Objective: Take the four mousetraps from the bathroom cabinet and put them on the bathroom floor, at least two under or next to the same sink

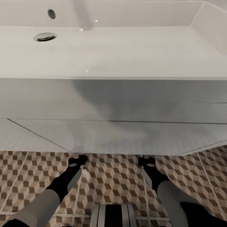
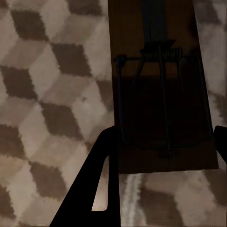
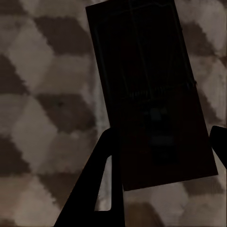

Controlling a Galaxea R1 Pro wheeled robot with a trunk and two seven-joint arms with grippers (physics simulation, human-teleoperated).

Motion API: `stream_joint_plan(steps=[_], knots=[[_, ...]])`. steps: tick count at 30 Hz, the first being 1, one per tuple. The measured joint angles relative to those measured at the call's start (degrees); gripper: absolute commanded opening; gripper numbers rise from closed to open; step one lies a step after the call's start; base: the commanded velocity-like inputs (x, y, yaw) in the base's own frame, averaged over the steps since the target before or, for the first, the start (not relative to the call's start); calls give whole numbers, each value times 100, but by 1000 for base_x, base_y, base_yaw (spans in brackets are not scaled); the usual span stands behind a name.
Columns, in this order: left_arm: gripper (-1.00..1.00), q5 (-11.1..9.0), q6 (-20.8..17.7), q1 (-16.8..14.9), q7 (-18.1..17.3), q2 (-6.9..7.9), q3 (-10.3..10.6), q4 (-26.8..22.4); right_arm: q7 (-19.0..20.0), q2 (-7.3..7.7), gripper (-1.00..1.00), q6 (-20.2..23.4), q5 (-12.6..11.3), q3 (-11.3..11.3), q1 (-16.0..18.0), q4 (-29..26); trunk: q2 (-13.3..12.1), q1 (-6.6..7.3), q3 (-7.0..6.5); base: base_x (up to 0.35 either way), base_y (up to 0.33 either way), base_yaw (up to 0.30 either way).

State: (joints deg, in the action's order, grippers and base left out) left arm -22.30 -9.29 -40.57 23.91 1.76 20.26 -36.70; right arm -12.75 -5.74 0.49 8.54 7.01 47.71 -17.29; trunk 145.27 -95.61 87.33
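Observation:
The white sink (image 1: pixel 132 53) and its white vanity front (image 1: pixel 113 101) stand right before me, above the cube-patterned bathroom floor (image 1: pixel 110 183). Both arms reach down to the vanity's lower edge, and its edge hides the fingertips. My left gripper (image 1: pixel 78 158) (image 2: pixel 161 139) has a dark-brown mousetrap (image 2: pixel 156 99) with a wire spring between its fingers, both fingers touching the trap's long sides, close over the tiles. In my right gripper (image 1: pixel 145 159) (image 3: pixel 163 137) sits a second mousetrap (image 3: pixel 151 94), slightly skewed, with the fingers against its sides. The cabinet is in view.
The sink's chrome drain (image 1: pixel 44 37) and overflow hole (image 1: pixel 51 14) lie at the far left of the basin. My own base (image 1: pixel 113 216) shows at the lower edge between the arms. Pale grout lines cross the tiles.

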Motion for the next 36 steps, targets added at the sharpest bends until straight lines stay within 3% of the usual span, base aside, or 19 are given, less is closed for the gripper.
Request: stream_joint_plan(steps=[36], knots=[[-100, -32, -1, 0, -5, 0, 0, 121, 26, 37, -100, -77, -59, -9, -1, 64, 0, -2, 0, 11, 0, 0]])
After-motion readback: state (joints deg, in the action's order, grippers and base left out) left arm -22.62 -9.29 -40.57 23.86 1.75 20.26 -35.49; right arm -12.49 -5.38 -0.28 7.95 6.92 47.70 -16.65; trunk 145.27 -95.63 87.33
